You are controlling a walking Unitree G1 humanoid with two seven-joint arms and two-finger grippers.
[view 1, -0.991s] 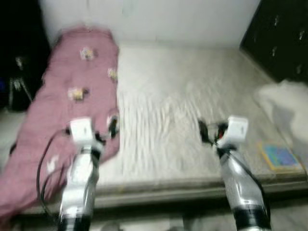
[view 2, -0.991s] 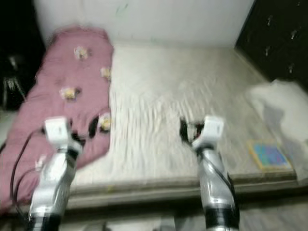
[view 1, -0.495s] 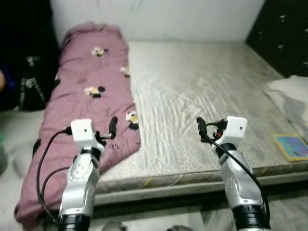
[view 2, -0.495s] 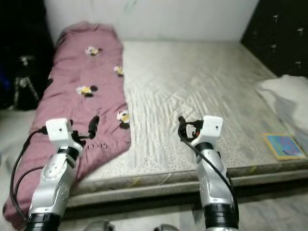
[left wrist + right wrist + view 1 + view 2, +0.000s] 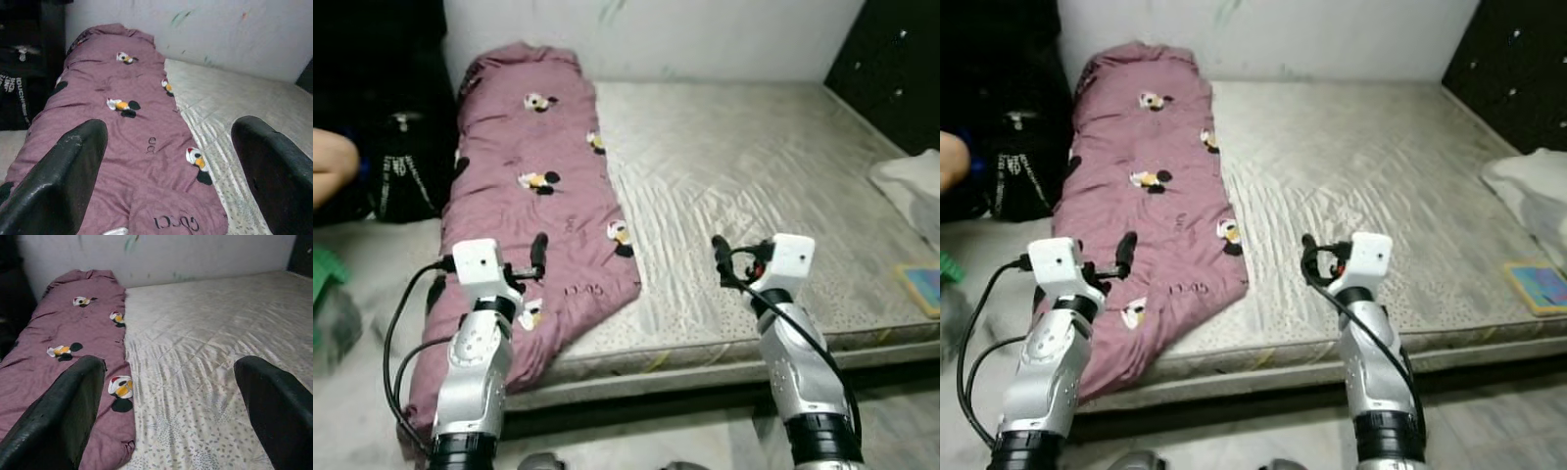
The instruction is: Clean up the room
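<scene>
Low pale quilted mattress [image 5: 754, 196] against a white wall. Mauve cartoon-print quilt [image 5: 538, 196] lies lengthwise along its left edge, lower end draped over the front left corner. Left gripper [image 5: 540, 257] hovers above the quilt near the front edge, fingers spread apart, empty. Right gripper [image 5: 721, 262] hangs over bare mattress at the front edge, likewise parted. Blue-and-yellow book [image 5: 1540, 286] at the front right corner.

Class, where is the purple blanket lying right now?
The purple blanket lies along the left side of the mattress, running from the white wall to the near edge, where its end droops over beside the left gripper.
</scene>
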